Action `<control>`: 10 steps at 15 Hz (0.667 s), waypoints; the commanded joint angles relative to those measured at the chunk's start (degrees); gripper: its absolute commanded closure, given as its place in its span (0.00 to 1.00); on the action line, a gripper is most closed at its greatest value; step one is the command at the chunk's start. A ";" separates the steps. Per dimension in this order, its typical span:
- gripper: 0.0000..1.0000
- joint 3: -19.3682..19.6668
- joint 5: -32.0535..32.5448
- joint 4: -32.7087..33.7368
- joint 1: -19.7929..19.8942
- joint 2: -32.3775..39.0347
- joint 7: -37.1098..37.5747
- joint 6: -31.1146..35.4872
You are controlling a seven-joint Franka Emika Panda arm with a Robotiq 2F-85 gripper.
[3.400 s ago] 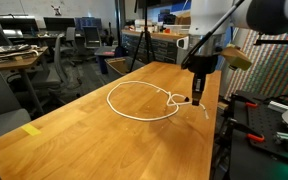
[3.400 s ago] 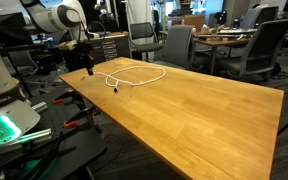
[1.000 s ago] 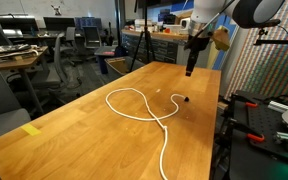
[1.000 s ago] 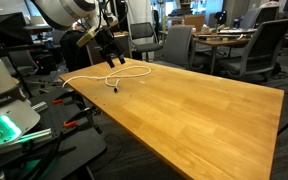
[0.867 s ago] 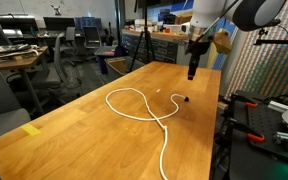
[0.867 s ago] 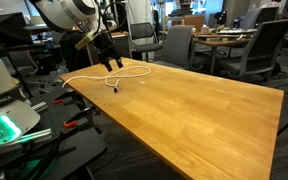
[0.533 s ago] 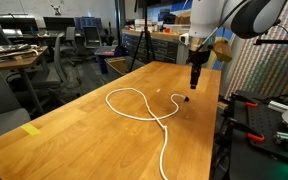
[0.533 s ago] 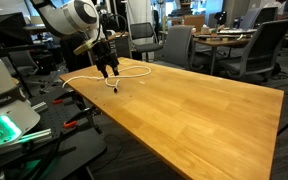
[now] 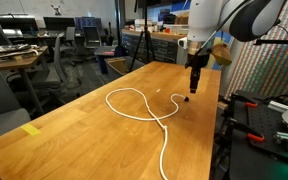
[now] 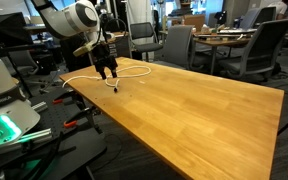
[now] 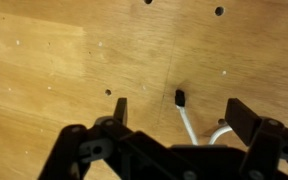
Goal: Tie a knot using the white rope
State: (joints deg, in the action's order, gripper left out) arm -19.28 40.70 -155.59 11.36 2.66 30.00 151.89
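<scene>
In the wrist view the white rope vanishes behind the tool.

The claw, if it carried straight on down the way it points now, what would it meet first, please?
Probably the black tip of the white rope, lying on the table between the claw's open fingers in the wrist view; height is unclear.

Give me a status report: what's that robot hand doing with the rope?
Hand open, hovering over black tip. White rope in one loose loop, unknotted. Nothing in the way.
</scene>
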 commanded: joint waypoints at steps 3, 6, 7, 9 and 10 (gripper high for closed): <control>0.25 -1.59 -4.50 3.34 -1.03 5.20 -0.31 -0.70; 0.44 -1.58 -4.49 4.91 -0.85 7.42 0.04 -0.91; 0.51 -1.57 -4.87 5.53 -0.74 8.12 -0.03 -0.88; 0.67 -1.64 -5.67 6.48 -0.63 9.19 -0.16 -0.78; 0.73 -1.66 -5.85 6.91 -0.61 9.63 -0.12 -0.62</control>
State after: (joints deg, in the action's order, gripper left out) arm -20.65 36.50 -150.89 10.72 10.58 29.99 151.81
